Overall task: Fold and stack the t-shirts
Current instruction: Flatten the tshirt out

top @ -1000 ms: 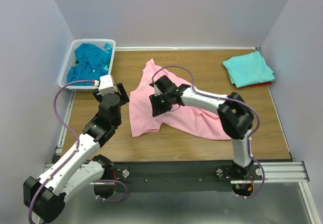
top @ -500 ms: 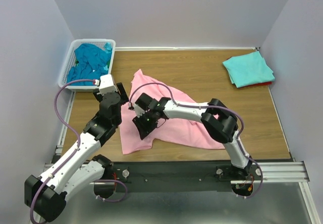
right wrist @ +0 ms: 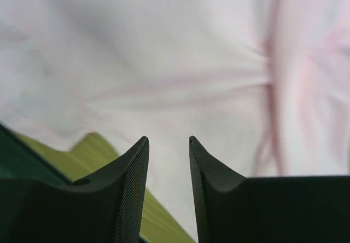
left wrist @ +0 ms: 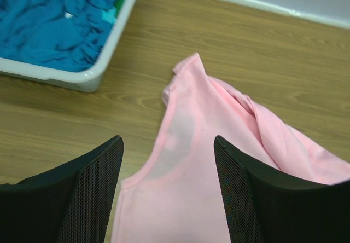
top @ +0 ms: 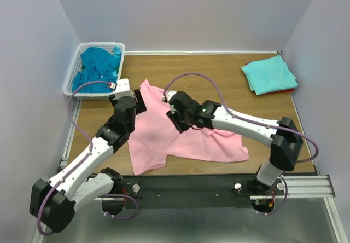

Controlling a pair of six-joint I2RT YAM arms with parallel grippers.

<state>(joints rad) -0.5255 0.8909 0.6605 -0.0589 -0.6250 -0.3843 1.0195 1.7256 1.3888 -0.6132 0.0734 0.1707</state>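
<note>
The light pink t-shirt (top: 164, 139) lies spread on the wooden table, rumpled toward its right side. My left gripper (top: 139, 97) is open over the shirt's far left corner; in the left wrist view (left wrist: 168, 144) the shirt's curved hem (left wrist: 219, 111) lies between the wide jaws. My right gripper (top: 176, 121) hovers close over the shirt's middle. In the right wrist view (right wrist: 168, 140) its jaws stand a narrow gap apart with mostly pink fabric (right wrist: 164, 46) behind them. A folded aqua t-shirt (top: 269, 74) lies on a red one (top: 285, 91) at the far right. Teal-blue shirts (top: 97, 68) fill the basket.
The white lattice basket (top: 121, 62) stands at the far left corner, just beyond my left gripper; its rim also shows in the left wrist view (left wrist: 82, 81). Grey walls enclose the table on three sides. A black rail runs along the near edge.
The pink shirt was dragged left and toward the near edge, then left lying flatter. My right gripper has moved back up and right onto its middle. My left gripper has advanced over the shirt's far left corner.
</note>
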